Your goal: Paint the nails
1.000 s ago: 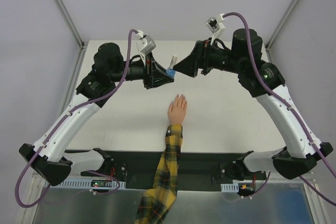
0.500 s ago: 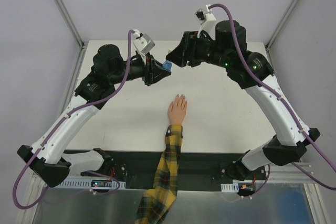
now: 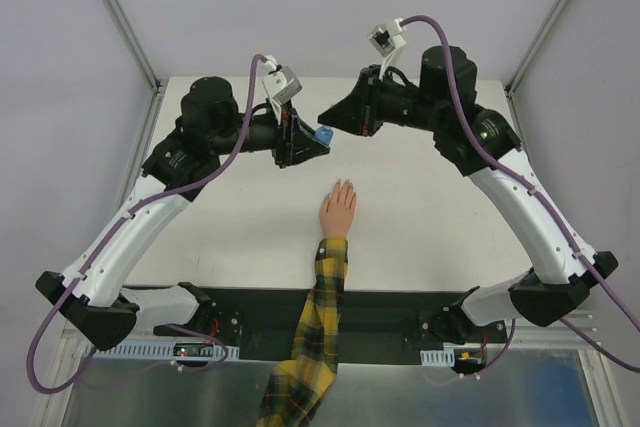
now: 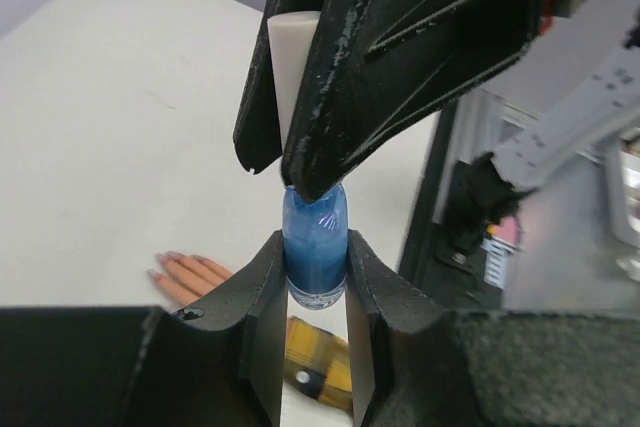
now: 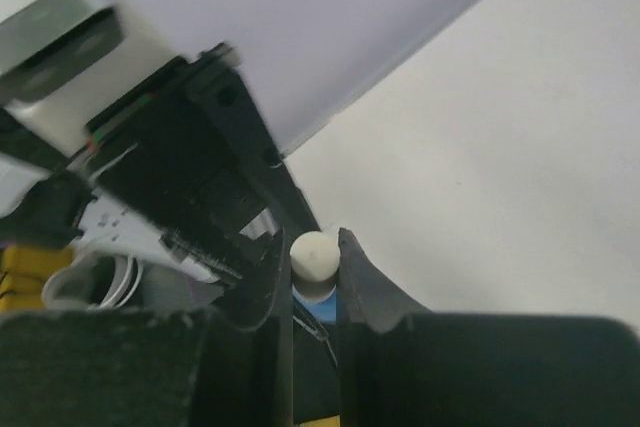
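Observation:
A small blue bottle [image 3: 323,134] hangs above the far middle of the table, with my left gripper [image 4: 315,257] shut on its blue body [image 4: 315,245]. Its white cap [image 5: 314,255] points toward my right gripper [image 5: 312,245], whose jaws are shut on both sides of the cap. In the left wrist view the right gripper's black fingers [image 4: 400,67] cover most of the cap [image 4: 292,57]. Below them a peach hand [image 3: 338,212] in a yellow-black plaid sleeve [image 3: 318,317] lies flat. The nails [image 4: 157,274] at its fingertips look skin-toned and point away from the arm bases.
The white table [image 3: 440,217] is bounded by metal frame posts [image 3: 122,19] at the back corners. A black rail [image 3: 390,309] carrying the arm bases runs along the near edge, and the sleeve crosses it.
My right gripper went from open beside the cap to shut on it, and the right arm swung up and left. The left gripper kept hold of the bottle.

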